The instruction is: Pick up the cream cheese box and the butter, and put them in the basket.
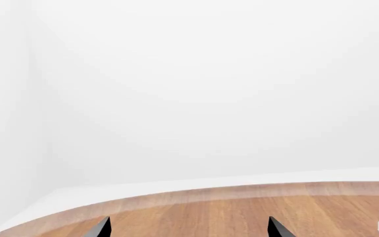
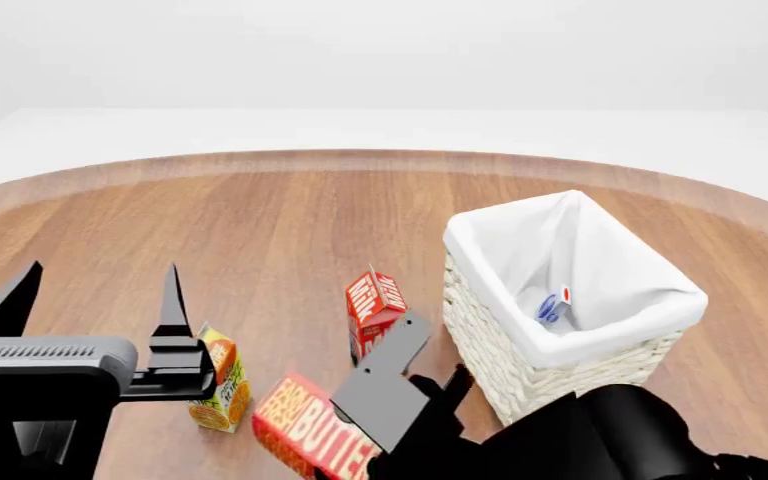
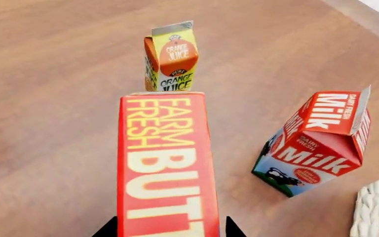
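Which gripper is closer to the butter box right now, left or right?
Right. The right gripper straddles the butter, one fingertip on each side. The left gripper hangs open beyond the orange juice carton, clear of the butter.

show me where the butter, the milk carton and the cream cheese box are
butter [image 3: 163,163]: right wrist view, on its lettered top face.
milk carton [image 3: 315,148]: right wrist view, on its red front.
cream cheese box [image 2: 552,305]: head view, on its white face, inside the basket.

We saw wood-grain table [image 2: 264,220], matt; woven wicker basket [image 2: 491,350], white cloth liner [image 2: 598,250]; butter [image 3: 163,163] box smooth, probably printed card, slight sheen.
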Robot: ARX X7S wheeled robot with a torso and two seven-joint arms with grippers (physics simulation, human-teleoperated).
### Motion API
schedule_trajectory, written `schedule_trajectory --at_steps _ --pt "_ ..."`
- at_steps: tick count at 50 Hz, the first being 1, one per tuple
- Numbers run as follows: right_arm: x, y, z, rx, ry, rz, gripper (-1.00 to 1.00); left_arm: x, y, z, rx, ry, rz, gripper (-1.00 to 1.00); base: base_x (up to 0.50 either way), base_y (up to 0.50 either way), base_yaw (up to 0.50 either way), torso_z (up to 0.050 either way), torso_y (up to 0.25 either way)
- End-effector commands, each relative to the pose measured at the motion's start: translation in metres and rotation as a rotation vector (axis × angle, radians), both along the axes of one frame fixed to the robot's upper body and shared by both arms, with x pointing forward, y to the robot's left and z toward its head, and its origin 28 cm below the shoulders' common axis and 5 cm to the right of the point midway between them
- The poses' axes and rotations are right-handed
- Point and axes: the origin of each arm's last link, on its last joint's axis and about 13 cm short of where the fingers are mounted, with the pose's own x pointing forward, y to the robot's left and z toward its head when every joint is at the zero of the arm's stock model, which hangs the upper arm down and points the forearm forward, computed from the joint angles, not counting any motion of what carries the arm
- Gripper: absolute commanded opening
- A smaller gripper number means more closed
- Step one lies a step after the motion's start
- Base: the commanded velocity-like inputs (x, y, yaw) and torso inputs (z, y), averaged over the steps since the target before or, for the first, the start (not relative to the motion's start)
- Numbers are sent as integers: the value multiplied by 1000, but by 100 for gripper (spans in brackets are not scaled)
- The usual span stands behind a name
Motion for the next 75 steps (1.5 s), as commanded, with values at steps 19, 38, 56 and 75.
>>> schedule_trajectory --at_steps 19,38,56,75 --pt "19 -18 80 104 -183 -125 -100 1 -1 0 2 1 -6 100 0 0 0 1 1" --pt "46 -25 118 140 -230 -237 -100 1 -1 -1 2 2 -6 100 0 0 0 0 1" --pt "76 -43 147 179 -249 -393 -100 0 -1 -1 2 1 -6 100 0 0 0 1 1" --pt "106 -69 161 186 -220 -555 -100 1 0 0 -3 2 1 100 0 0 0 1 2"
